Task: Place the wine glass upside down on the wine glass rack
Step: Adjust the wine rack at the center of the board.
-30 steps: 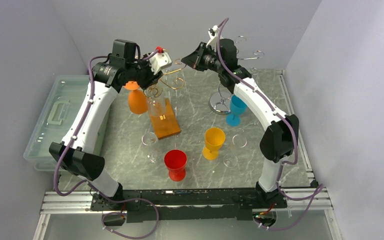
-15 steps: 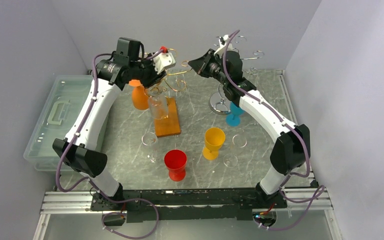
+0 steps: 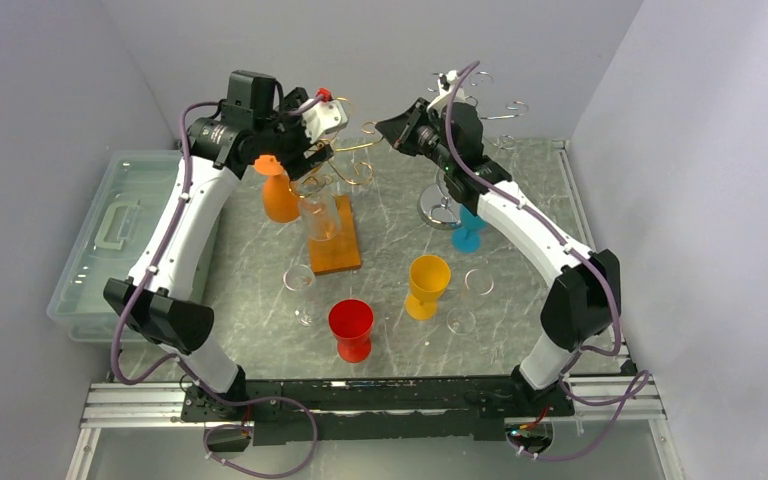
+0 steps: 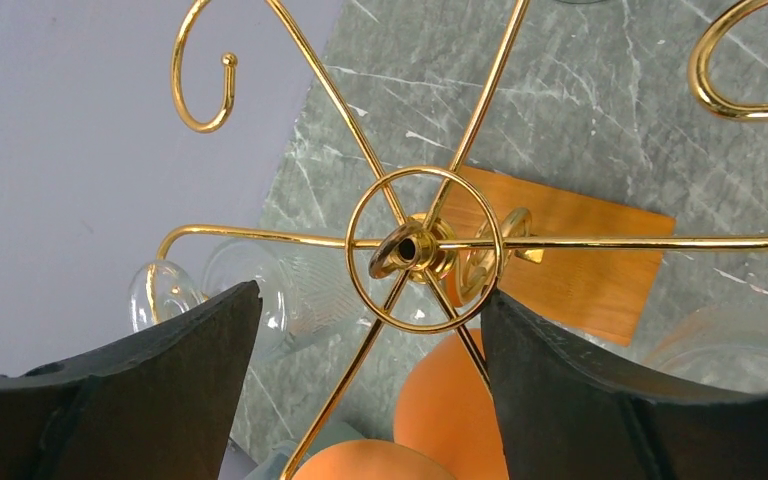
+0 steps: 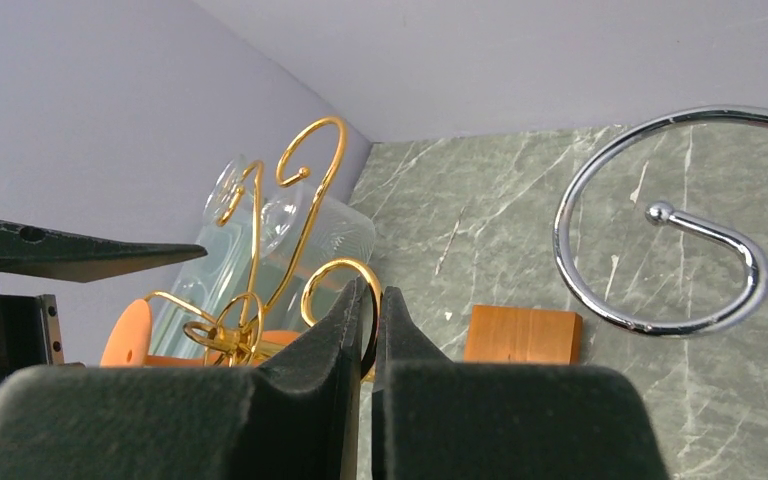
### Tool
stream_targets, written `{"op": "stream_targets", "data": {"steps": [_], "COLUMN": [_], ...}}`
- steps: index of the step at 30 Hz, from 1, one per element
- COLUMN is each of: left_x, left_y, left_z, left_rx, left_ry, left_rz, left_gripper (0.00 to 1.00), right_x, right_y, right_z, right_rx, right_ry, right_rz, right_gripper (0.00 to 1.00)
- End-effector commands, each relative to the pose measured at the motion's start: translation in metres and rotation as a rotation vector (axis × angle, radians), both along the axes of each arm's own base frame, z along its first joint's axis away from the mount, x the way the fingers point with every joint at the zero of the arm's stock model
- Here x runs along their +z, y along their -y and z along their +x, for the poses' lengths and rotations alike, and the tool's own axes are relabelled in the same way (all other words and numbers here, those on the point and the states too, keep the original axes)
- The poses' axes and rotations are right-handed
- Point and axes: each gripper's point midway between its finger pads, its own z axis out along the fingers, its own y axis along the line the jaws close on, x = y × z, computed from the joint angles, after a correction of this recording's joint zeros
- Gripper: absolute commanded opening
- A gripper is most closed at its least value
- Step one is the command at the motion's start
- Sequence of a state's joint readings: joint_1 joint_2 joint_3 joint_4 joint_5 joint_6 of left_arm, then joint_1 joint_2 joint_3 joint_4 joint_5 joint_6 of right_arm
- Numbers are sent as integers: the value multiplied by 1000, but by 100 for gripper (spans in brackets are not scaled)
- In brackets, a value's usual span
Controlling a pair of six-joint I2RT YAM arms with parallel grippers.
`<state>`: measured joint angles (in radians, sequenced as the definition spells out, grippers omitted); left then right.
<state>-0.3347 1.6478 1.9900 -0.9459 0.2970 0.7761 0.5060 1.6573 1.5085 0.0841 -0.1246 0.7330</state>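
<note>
An orange wine glass (image 3: 280, 195) hangs upside down, foot up, at the left side of the gold wine glass rack (image 3: 345, 165) on its wooden base (image 3: 332, 250). My left gripper (image 3: 312, 140) hovers just above it and is open. In the left wrist view the fingers (image 4: 160, 380) stand wide apart over the rack's hub (image 4: 410, 245), with the orange glass (image 4: 450, 400) below and untouched. My right gripper (image 3: 385, 128) is shut on a curled gold arm (image 5: 335, 270) of the rack. A clear glass (image 3: 318, 215) also hangs there.
A silver rack (image 3: 440, 205) stands at the back right with a blue glass (image 3: 472, 225) beside it. Yellow (image 3: 428, 285), red (image 3: 351, 328) and clear glasses (image 3: 300, 285) stand upright in front. A plastic bin (image 3: 100, 240) sits left of the table.
My left arm barely moved while the orange glass hung on the gold rack, and its jaws opened wider. The right arm shifted slightly sideways, still holding the gold arm.
</note>
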Motion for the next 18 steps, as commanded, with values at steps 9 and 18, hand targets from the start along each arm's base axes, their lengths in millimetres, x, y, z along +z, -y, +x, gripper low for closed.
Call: {"op": "stream_targets", "data": {"steps": [9,18], "left_x": [100,87], "left_y": [-25,-13], "left_z": [36,26], "left_rx": [168,172], "left_ry": [407,240], "left_rz": [-127,-221], "left_gripper": [88,90], "right_x": [-19,-20], "right_y": [-16,-13], "right_z": [-6,-3], "right_rx": [100,96], "right_ry": [-38,-37], "right_rz": [-104,-119], "right_gripper": [1,1]}}
